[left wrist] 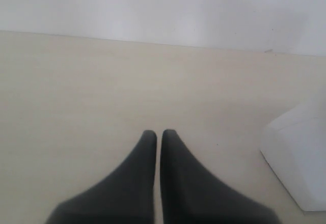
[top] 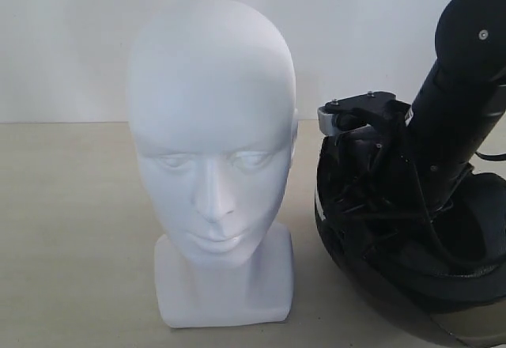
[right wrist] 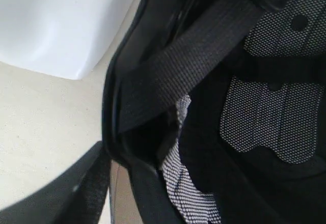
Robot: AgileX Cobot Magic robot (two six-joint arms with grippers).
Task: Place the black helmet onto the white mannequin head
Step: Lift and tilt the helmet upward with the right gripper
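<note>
Exterior view: the white mannequin head [top: 212, 166] is stood upright on its block base on the table [top: 71, 229], face turned to the camera, so that its crown is left free to be capped from above. The black helmet [top: 466, 285] is laid on the table at 3 o'clock of the head, just beside it, with its open side turned upward. This makes the rim and lining reachable, and the right arm [top: 458, 103] is brought down into that opening from 1 o'clock.

In the right wrist view, the right tool [right wrist: 119, 155] is placed at the helmet's rim. One dark finger [right wrist: 81, 188] is seen outside the shell, and the rim looks to be straddled for a lift. The inner finger cannot be picked out against the black lining, so it cannot be told whether the rim is clamped or only bracketed. The chin strap [right wrist: 193, 56] is draped across the mesh padding [right wrist: 265, 117].

The left tool [left wrist: 155, 132] is held over bare table with only a narrow slit between its fingers and nothing in it, presumably parked out of the way. A corner of the head's base is seen apart from it.

The helmet is cut off at 3 and 5 o'clock of the exterior view. Its near side is masked by the arm and cables, and the left arm is not shown there at all.
</note>
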